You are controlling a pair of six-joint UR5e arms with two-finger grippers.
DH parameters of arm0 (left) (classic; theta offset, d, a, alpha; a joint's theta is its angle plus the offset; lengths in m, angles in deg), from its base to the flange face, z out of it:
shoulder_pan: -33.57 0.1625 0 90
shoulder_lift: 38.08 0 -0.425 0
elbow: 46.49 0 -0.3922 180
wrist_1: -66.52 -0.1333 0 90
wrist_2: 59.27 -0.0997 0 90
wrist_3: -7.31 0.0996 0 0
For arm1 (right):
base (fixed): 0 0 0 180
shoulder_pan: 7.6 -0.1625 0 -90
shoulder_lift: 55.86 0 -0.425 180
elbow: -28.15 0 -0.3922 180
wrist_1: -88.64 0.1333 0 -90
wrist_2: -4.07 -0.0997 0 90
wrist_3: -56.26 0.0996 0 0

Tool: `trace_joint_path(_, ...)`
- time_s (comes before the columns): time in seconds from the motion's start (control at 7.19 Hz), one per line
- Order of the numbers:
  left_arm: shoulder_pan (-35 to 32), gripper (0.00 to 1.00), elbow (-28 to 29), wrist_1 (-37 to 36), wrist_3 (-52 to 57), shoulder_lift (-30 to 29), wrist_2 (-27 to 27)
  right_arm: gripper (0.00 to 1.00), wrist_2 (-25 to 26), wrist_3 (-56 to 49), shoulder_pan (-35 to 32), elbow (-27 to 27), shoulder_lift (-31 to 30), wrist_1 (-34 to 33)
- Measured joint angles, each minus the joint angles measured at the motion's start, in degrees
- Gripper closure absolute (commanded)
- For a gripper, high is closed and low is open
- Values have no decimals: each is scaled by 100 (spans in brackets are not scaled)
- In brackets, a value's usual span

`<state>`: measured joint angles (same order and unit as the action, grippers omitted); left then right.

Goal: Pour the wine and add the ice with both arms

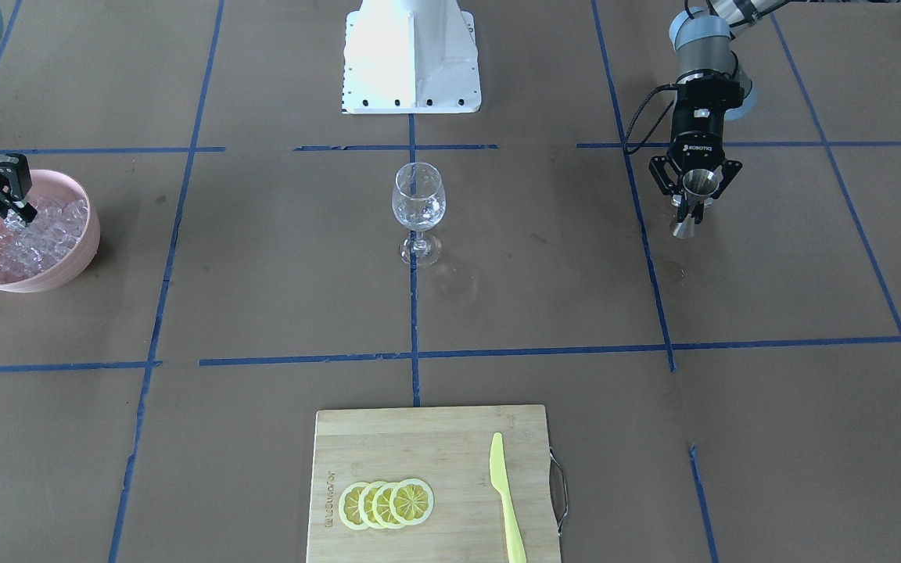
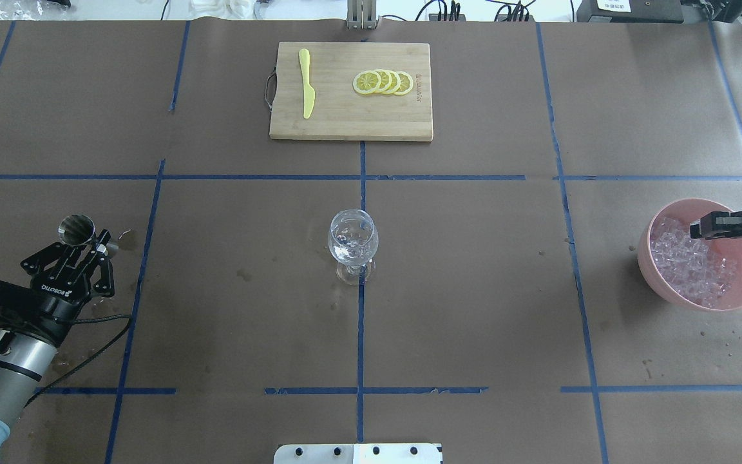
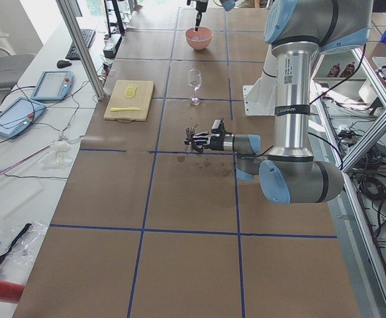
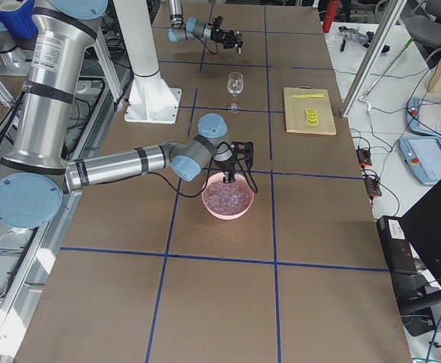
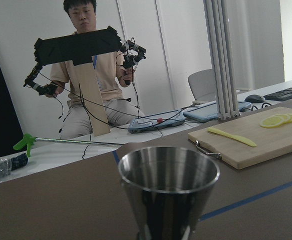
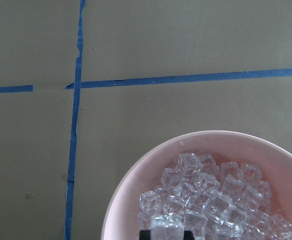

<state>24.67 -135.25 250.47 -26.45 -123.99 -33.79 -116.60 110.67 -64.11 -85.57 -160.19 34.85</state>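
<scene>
A clear stemmed wine glass (image 1: 418, 207) stands upright at the table's middle, also in the overhead view (image 2: 353, 245). My left gripper (image 1: 694, 191) is shut on a steel jigger (image 2: 76, 227), held upright; its open cup shows at the bottom centre of the left wrist view (image 5: 168, 195). My right gripper (image 1: 19, 217) reaches down into a pink bowl (image 1: 83, 258) heaped with clear ice cubes (image 1: 44, 234). In the right wrist view one ice cube (image 6: 167, 229) sits between the fingertips, above the heap (image 6: 211, 195).
A wooden cutting board (image 1: 419, 438) with several lemon slices (image 1: 386, 504) and a yellow knife (image 1: 504, 493) lies on the operators' side. The white pedestal (image 1: 411, 59) stands behind the glass. Blue tape lines cross the brown table. A person sits beyond the table in the left wrist view.
</scene>
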Motion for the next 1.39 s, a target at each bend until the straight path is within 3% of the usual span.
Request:
trace_joint_path(0.42, 5, 100, 144, -15, -461, -7, 0, 100, 0, 0, 0, -4, -10, 0)
trace_joint_path(0.97, 25, 100, 277, -77, -1886, -19, 230, 100, -5, 0, 0, 4, -22, -4)
trace_joint_path(1.39, 28, 100, 303, -157, -2021, -14, 277, 100, -8, 0, 0, 7, -18, 0)
